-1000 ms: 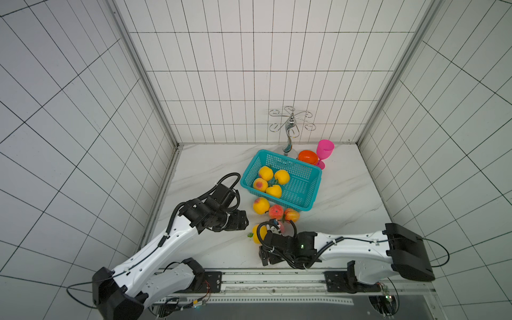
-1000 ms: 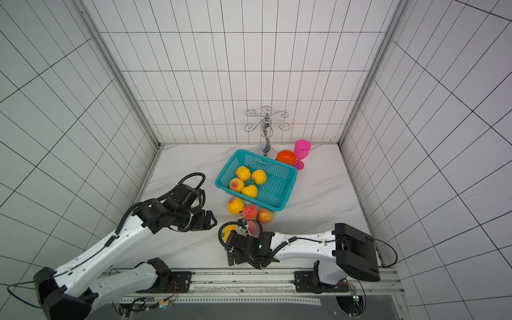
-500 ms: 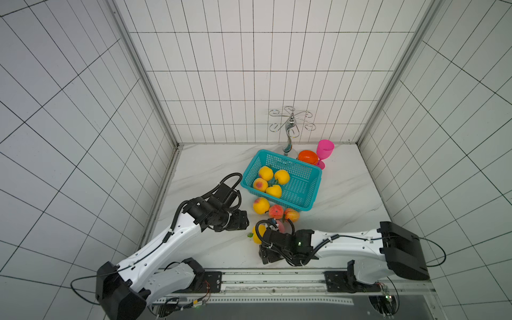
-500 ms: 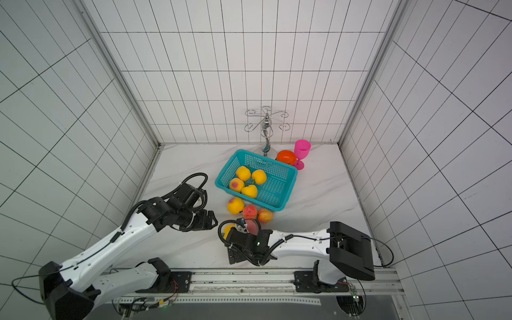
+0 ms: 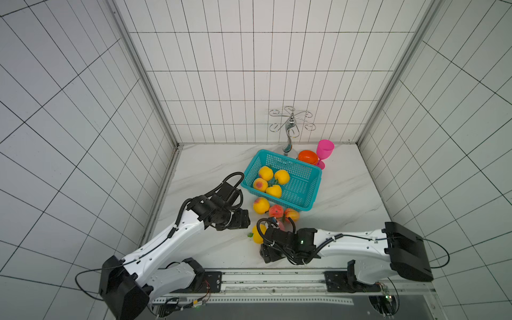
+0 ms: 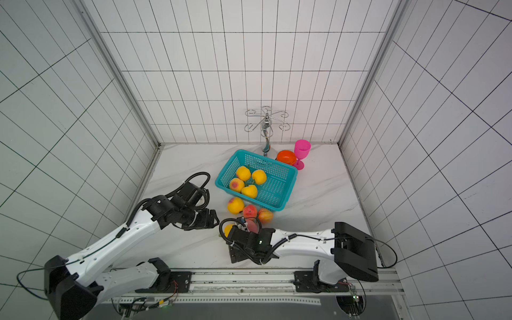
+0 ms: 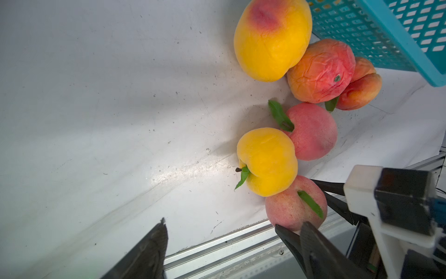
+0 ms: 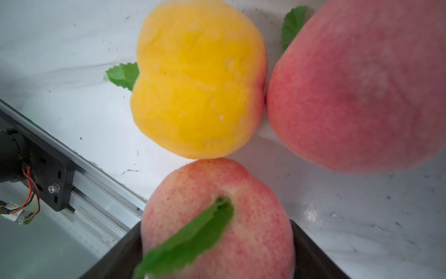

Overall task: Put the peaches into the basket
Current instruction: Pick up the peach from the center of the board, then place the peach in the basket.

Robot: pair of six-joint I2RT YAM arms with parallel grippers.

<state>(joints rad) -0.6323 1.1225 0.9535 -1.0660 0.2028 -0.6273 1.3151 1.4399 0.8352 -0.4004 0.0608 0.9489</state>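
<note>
One pink peach (image 8: 205, 188) — pinched between fingers of the right hand (image 8: 215, 232).

no legible text, label, brand, number or sign is found on any surface in any view. a small wired circuit board (image 8: 13, 213) sits off to one side of the right claw (image 8: 217, 246); any marking on it is too blurred to read.

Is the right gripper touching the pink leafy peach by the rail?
Touching: in the right wrist view the right gripper presses both sides of the pink leafy peach, no gap.
</note>
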